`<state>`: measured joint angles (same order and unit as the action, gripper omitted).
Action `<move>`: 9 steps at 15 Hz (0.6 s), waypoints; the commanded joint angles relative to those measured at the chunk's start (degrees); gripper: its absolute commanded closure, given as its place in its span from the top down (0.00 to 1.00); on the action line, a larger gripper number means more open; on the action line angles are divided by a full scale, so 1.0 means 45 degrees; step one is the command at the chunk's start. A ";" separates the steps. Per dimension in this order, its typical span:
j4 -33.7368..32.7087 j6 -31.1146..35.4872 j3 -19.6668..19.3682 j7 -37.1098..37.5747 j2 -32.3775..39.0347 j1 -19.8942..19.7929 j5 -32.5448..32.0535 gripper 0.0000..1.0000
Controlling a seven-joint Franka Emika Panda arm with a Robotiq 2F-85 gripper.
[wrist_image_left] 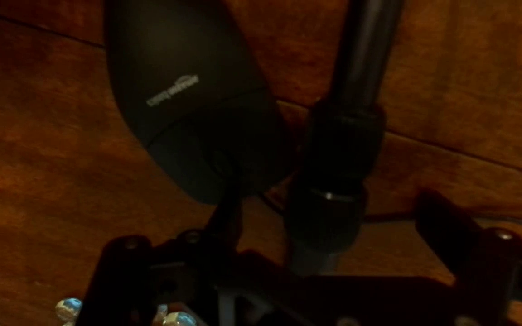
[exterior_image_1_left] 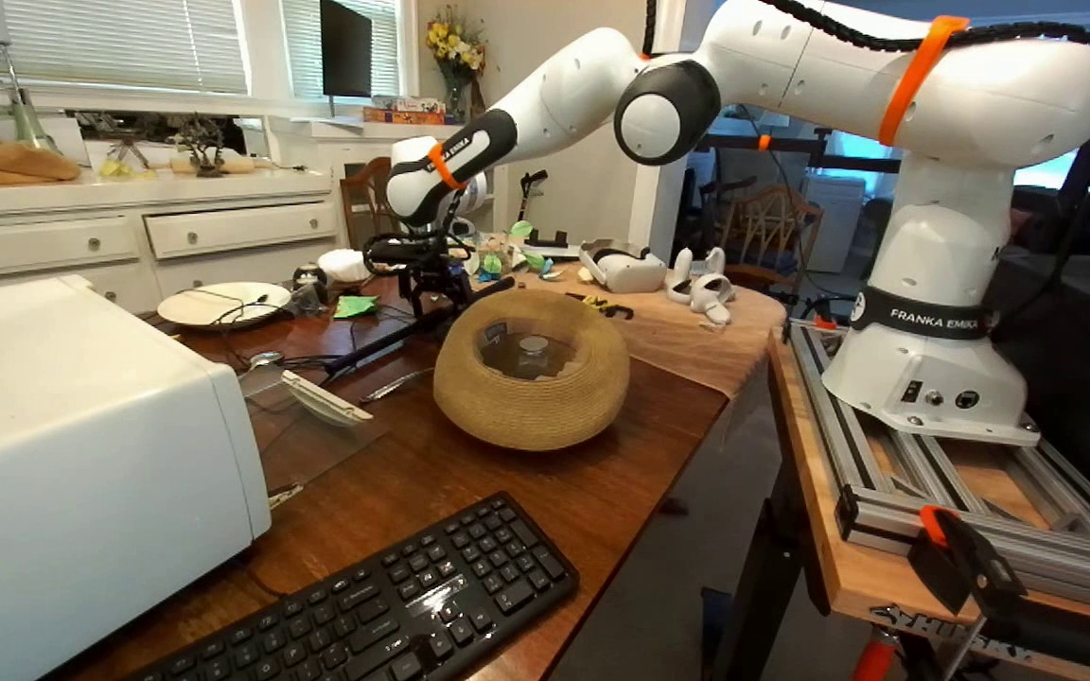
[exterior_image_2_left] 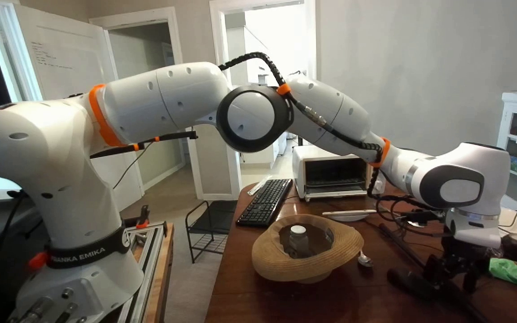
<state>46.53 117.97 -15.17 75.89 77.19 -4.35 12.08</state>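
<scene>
Showing mouse (wrist_image_left: pixel 197 108) logo (wrist_image_left: pixel 172 90), wrist view only

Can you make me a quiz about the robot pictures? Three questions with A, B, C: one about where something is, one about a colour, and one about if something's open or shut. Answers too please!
1. Where is the jar?
A: on the floor
B: inside the upturned straw hat
C: on top of the toaster oven

2. What colour is the keyboard?
A: black
B: pink
C: yellow

3. How is the gripper?
A: shut tight
B: holding a flower
C: open

Answers:
1 is B: in both exterior views the jar shows inside the hat's opening.
2 is A: its keys and frame look black in both exterior views.
3 is C: in the wrist view its fingers stand apart, with a black pole seen between them.
</scene>
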 commanded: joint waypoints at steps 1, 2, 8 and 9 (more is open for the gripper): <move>-0.0499 -0.0415 0.0076 0.0147 0.0522 -0.0027 0.0011 1.00; -0.0871 -0.0484 0.0607 0.0350 0.0712 -0.0372 -0.0541 1.00; -0.1826 -0.0773 0.0947 0.0719 0.1432 -0.0746 -0.0998 0.51; -0.1930 -0.0850 0.0982 0.0782 0.1529 -0.0791 -0.1027 0.44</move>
<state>42.66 116.06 -12.22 77.59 79.89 -6.57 8.90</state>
